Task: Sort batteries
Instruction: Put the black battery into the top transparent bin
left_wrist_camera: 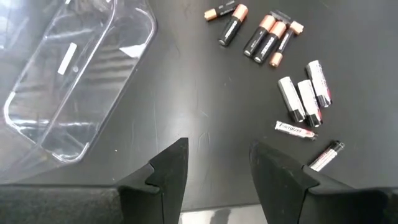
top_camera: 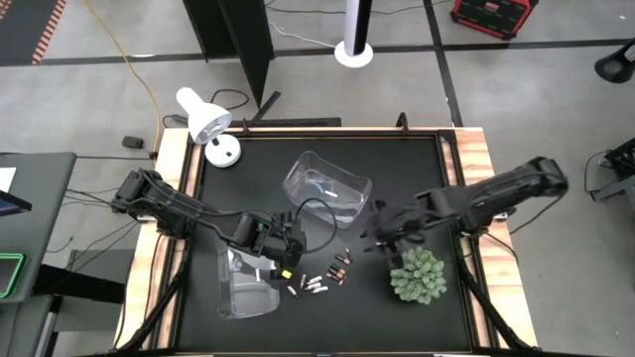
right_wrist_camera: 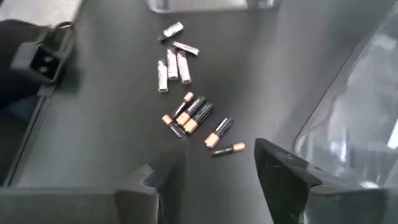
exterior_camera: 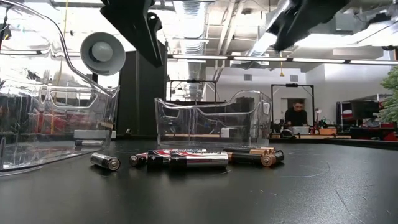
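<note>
While batteries (top_camera: 322,277) lie between, left gripper (top_camera: 288,260), right gripper (top_camera: 380,236) flank them.

The high view looks straight down on the whole black table (top_camera: 327,169) from well above. The low view sits at table-top height, facing level across it into the room, close to the batteries (exterior_camera: 186,159). Each wrist view looks down past its own arm's fingers. All four views share the batteries; the clear bins (top_camera: 327,183) show in every view too.
</note>
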Robot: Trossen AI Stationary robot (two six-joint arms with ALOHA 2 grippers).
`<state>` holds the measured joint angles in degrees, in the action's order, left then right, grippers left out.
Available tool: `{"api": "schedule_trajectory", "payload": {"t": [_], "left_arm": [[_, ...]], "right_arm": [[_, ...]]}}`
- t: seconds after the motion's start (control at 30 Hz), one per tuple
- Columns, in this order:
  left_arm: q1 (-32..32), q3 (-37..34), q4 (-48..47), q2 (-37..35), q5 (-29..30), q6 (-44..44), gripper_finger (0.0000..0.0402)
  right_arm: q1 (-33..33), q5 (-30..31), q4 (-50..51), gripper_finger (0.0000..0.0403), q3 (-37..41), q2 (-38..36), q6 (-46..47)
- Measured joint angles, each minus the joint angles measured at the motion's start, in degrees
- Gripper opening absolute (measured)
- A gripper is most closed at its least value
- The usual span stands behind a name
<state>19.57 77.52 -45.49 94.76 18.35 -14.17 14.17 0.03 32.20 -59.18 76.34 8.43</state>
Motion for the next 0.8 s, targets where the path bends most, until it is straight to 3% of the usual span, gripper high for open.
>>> {"api": "schedule_trajectory", "payload": {"t": [0.17,0.4,0.8], "left_arm": [[0.34,0.00,-0.09,0.00,0.00,-1.78,0.0162],[3.21,-0.76,-2.55,0.02,-0.04,-3.00,0.0162],[6.79,-0.79,-4.37,0.00,0.57,-1.31,0.0162]], "right_arm": [[-0.01,0.59,0.30,0.0201,-3.48,8.98,8.63],[0.49,6.44,0.66,0.0179,-4.22,17.58,22.37],[2.88,13.47,1.17,0.0212,-4.26,26.20,39.80]]}}
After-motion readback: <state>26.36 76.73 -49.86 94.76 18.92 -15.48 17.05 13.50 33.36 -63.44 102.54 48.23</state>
